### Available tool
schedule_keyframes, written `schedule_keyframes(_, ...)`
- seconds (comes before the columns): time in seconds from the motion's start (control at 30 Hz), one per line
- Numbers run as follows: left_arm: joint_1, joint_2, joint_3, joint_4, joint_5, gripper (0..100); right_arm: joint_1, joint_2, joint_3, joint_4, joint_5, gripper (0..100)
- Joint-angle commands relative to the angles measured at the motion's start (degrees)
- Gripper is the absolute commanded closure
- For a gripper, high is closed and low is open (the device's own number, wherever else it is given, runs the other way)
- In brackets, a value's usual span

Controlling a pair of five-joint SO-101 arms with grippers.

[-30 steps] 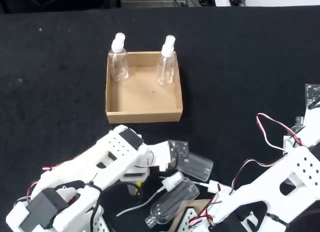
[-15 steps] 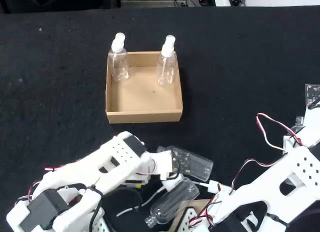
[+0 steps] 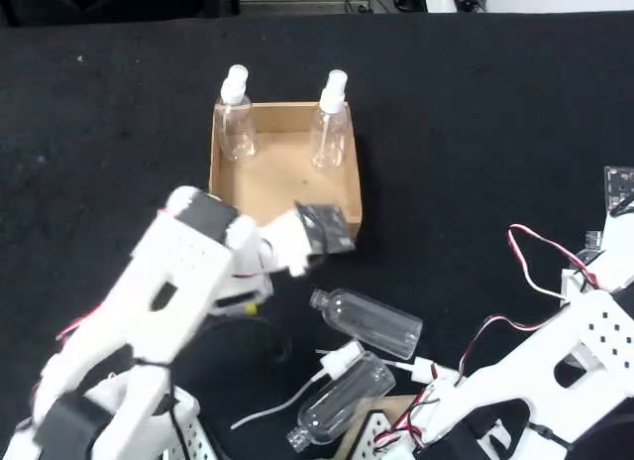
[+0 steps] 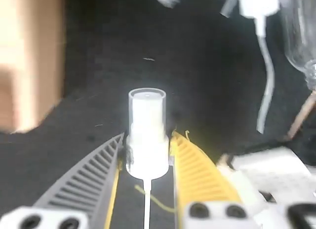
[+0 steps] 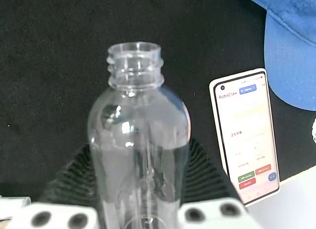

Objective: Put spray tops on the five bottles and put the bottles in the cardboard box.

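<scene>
**Q:** What is here, biggest things first?

**A:** A black cloth-covered table (image 3: 495, 113), with two white robot arms at its near edge. Farther back sits an open brown cardboard box (image 3: 282, 187). Two clear capped bottles (image 3: 235, 123) stand upright in its far corners.

**Q:** What are the grippers doing?

**A:** The left gripper (image 3: 319, 229) hangs just in front of the box's near edge. It pinches a white plastic spray top (image 4: 147, 135) by its collar, between one grey finger and one yellow finger. The top's thin dip tube runs back between the fingers toward the wrist. The right gripper (image 5: 140, 147), raised at the table's right side, appears clamped around the body of a clear plastic bottle with an open threaded neck (image 5: 137, 125).

**Q:** How does that bottle lie from the spray top?

**A:** From above, it is held with its neck toward the far side. It is well apart from the left gripper, toward the table's right side. Between the two, another uncapped clear bottle (image 3: 369, 321) lies on its side, neck toward the left arm. A loose spray top with a tube (image 3: 342, 359) lies just beside that one.

**Q:** What does the coming move depend on?

**A:** Probably on lining the dip tube up with an open neck. The tube end now faces the wrist, so I judge the top must be turned before it can enter. The lying bottle is nearer the left gripper than the held one.
</scene>
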Motion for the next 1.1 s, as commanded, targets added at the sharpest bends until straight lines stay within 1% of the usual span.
schedule_keyframes(0.0, -7.25, -11.43, -6.2, 0.26, 1.23, 90, -2.9, -2.95, -0.66, 3.43, -0.79, 98.8)
schedule_keyframes(0.13, -13.58, -19.16, -6.73, -4.22, 11.69, 90, -11.78, -4.26, -2.86, 6.59, -9.67, 98.8)
schedule_keyframes(0.3, -20.18, -27.96, -6.55, -11.43, 22.59, 90, -28.4, -13.85, -5.76, 10.81, -22.15, 98.8)
schedule_keyframes(0.43, -24.4, -35.52, -6.73, -20.48, 33.05, 90, -44.84, -23.69, -1.8, 5.27, -30.86, 98.8)
schedule_keyframes(0.57, -24.48, -40.88, -6.29, -27.52, 45.36, 90, -62.15, -30.37, 6.9, -5.45, -36.48, 98.7)
schedule_keyframes(0.63, -24.48, -42.11, -6.29, -31.65, 49.67, 90, -68.22, -32.04, 10.77, -10.81, -37.45, 98.7)
schedule_keyframes(0.7, -24.48, -42.29, -6.29, -36.4, 52.75, 90, -71.12, -32.92, 14.11, -16.26, -37.54, 98.7)
schedule_keyframes(0.87, -24.31, -42.2, -6.29, -46.59, 60.13, 90, -72.09, -33.1, 22.29, -30.51, -37.63, 98.7)
schedule_keyframes(0.97, -19.91, -42.2, -6.29, -51.6, 63.56, 90, -72.09, -33.45, 27.03, -35.6, -37.98, 98.7)
schedule_keyframes(1.07, -13.67, -42.2, -6.2, -54.24, 62.51, 90, -72.09, -33.63, 30.55, -38.33, -37.98, 98.7)
